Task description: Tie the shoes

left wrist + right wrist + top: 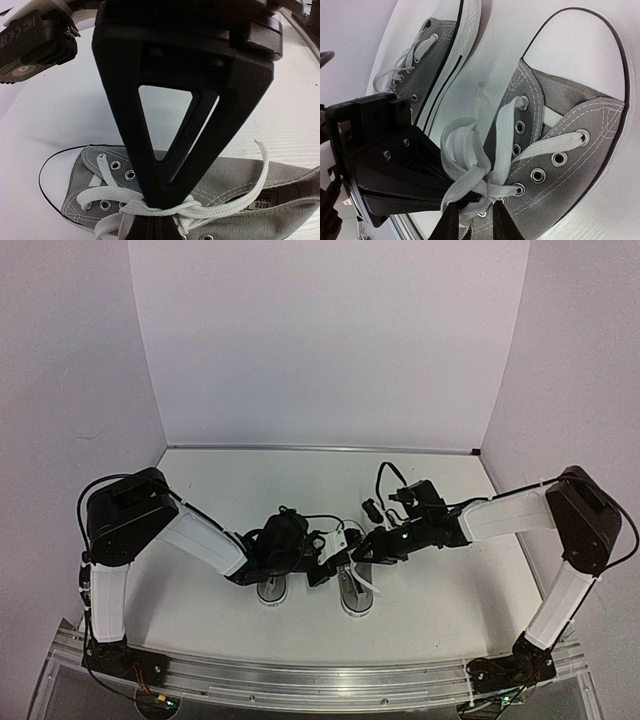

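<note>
Slippage of the white lace [462,145] the main risk: left hand [159,212] pinching its crossing over one grey sneaker [570,130], right hand [476,227] astride the same strands, grip impossible to tell. Uneven pulling likely to drag that light sneaker along the tabletop [440,590], toward its twin [432,55] just beside.

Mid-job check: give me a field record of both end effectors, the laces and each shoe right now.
left end effector: shut on the laces at their crossing
right end effector: fingers straddle the same laces; closure unclear
laces: crossed over the eyelets, one loop raised, no finished bow
shoe in work: grey, upright
other shoe: alongside, not gripped
</note>
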`<state>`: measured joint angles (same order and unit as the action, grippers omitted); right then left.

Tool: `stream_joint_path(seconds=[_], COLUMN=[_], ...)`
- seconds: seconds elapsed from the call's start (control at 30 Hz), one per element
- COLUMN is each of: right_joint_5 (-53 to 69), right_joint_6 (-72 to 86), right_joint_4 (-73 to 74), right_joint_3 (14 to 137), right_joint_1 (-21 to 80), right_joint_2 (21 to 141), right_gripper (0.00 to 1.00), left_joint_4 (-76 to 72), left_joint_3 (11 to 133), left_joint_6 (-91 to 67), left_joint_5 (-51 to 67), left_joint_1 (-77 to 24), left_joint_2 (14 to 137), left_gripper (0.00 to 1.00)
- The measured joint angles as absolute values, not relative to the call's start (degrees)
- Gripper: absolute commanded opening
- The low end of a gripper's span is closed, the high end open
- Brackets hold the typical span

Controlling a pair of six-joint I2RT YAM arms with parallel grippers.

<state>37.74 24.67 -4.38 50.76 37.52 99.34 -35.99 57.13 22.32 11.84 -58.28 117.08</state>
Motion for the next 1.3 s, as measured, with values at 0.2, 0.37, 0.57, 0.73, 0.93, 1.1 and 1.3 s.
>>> stream_joint_path(seconds=[0.2, 0.37, 0.57, 0.73, 0.93, 1.1, 1.3], right_joint_5=[38.1, 38.6, 39.9, 40.7, 40.8, 40.2, 38.2], right_joint_6=[25.2, 25.8, 27.0, 27.9, 28.7, 28.7, 28.5], right_joint_4=[-5.1, -5.6, -7.1, -8.1, -8.6, -9.1, -8.4], right_joint_3=[50.8, 50.8, 50.8, 50.8, 50.6, 50.0, 49.7], right_joint_1=[37.5, 37.5, 37.5, 37.5, 37.5, 37.5, 37.5], right_joint_2=[100.4, 100.6, 101.1, 101.8, 101.9, 101.8, 100.3], right_gripper=[0.24, 0.25, 0.21, 0.11, 0.0, 0.0, 0.0], left_joint_4=[-36.9, -37.9, -40.3, -43.0, -45.1, -45.6, -45.7], left_joint_3=[56.3, 55.7, 54.5, 53.7, 53.1, 52.7, 51.4], left_joint_6=[22.0, 21.0, 19.8, 17.9, 16.5, 16.7, 17.8], left_joint_5=[11.8, 11.9, 11.9, 12.0, 12.0, 11.8, 11.3], left_joint_1=[-58.3, -58.3, -58.2, -58.1, -58.0, -57.9, -57.9], left_joint_2=[117.1, 117.1, 117.1, 117.9, 118.5, 118.5, 117.5], left_gripper=[0.0, 0.0, 0.01, 0.02, 0.08, 0.13, 0.15])
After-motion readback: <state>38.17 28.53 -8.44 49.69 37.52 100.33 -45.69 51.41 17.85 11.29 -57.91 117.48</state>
